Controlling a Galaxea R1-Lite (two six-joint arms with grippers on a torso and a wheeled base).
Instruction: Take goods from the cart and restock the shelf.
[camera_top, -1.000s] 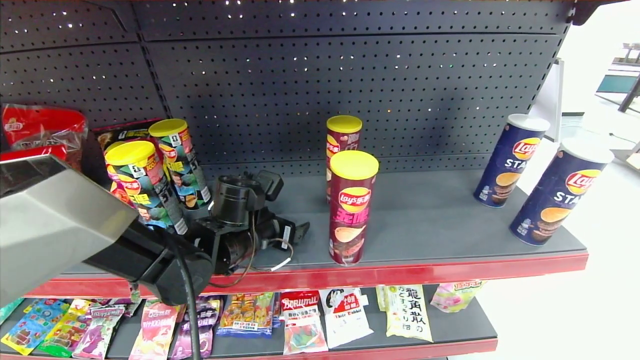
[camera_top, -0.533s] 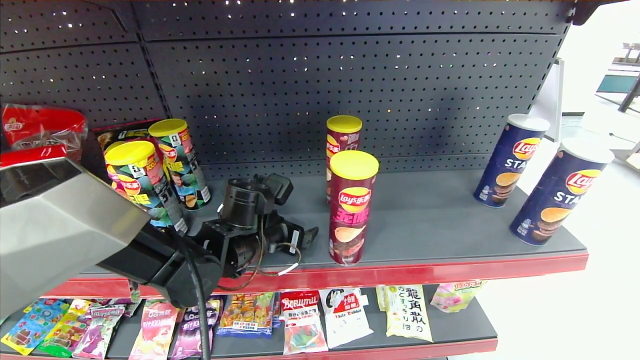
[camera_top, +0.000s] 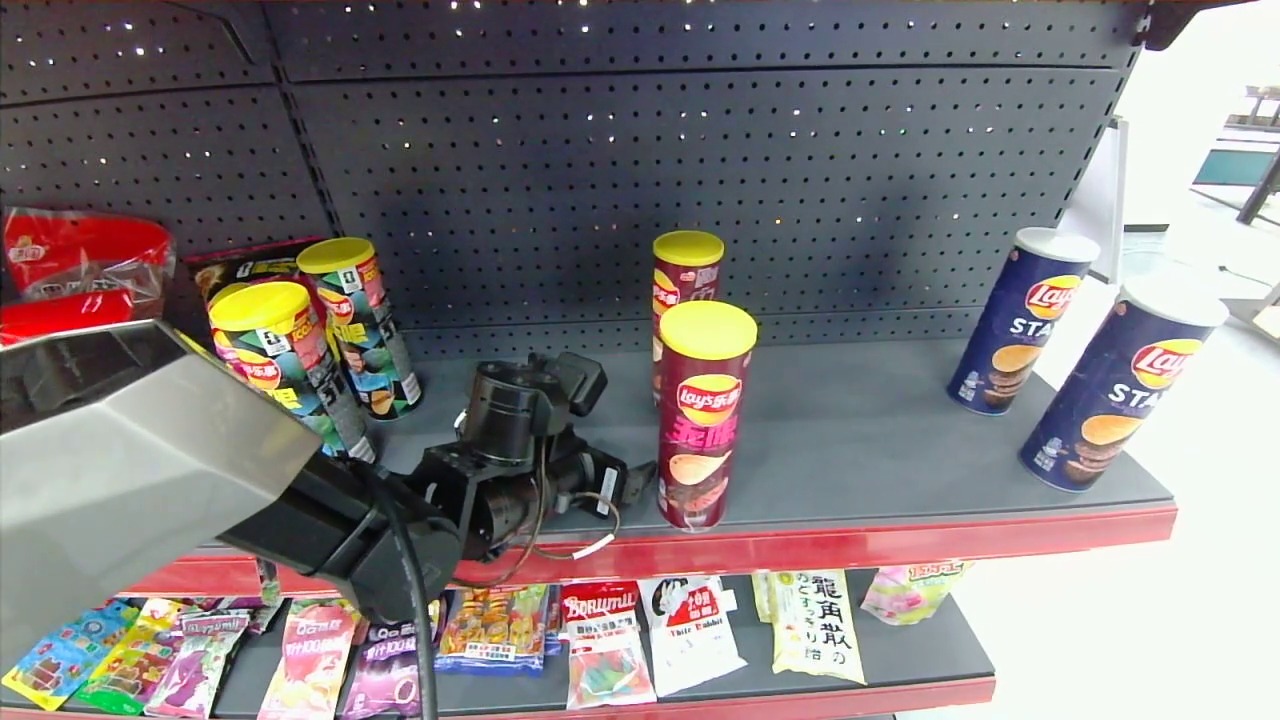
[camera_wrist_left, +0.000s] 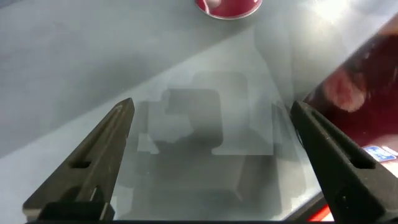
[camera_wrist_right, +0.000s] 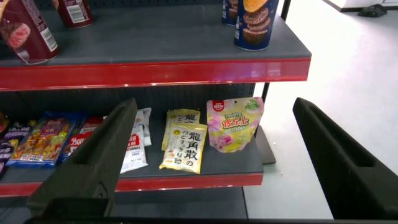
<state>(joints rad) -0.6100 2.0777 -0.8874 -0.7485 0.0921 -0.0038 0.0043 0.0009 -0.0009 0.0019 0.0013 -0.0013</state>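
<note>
Right now the maroon chip can (camera_top: 705, 415) stands upright at the centre of the head view, near the front lip of the shelf (camera_top: 880, 450). Its long axis is vertical, and it sits just right of my left gripper (camera_top: 632, 480), by far the nearer arm. That gripper's fingers (camera_wrist_left: 323, 149) are spread wide over bare shelf, gripping nothing, with the can just outside one of them; my right gripper (camera_wrist_right: 214, 102) is also wide apart and empty.

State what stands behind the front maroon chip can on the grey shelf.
A second maroon chip can, yellow-lidded, stands upright behind the front maroon chip can, before the pegboard wall. Its lid and upper label are visible; the front can covers its lower part.
</note>
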